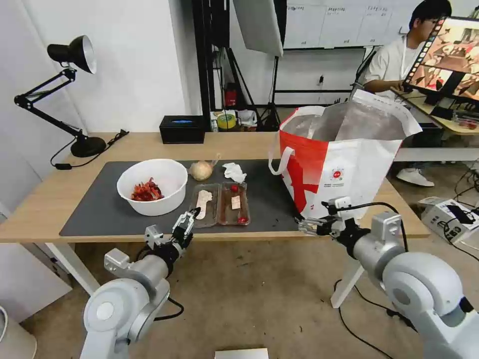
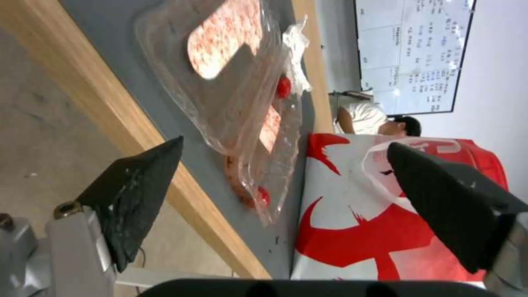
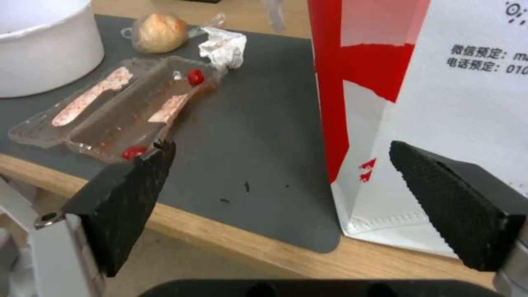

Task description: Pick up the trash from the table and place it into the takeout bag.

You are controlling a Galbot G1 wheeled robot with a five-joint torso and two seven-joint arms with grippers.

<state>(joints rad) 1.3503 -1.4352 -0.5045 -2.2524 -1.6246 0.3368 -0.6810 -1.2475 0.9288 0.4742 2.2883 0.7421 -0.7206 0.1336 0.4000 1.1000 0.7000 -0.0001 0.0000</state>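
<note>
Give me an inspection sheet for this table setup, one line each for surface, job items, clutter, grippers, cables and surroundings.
Surface: light-wood table with a dark grey mat.
Job's things: white bowl with red scraps, clear tray, tissue and wrapped beige lump, all on the mat; takeout bag upright on the table's right end, mouth open.
Clutter: black box and desk lamp along the back edge.
Grippers: left gripper open at the tray's near edge; right gripper open by the bag's lower front.
Cables: lamp cord on the table; cables on the floor at right.
Surroundings: tripods, whiteboard, second desk with a monitor.
</note>
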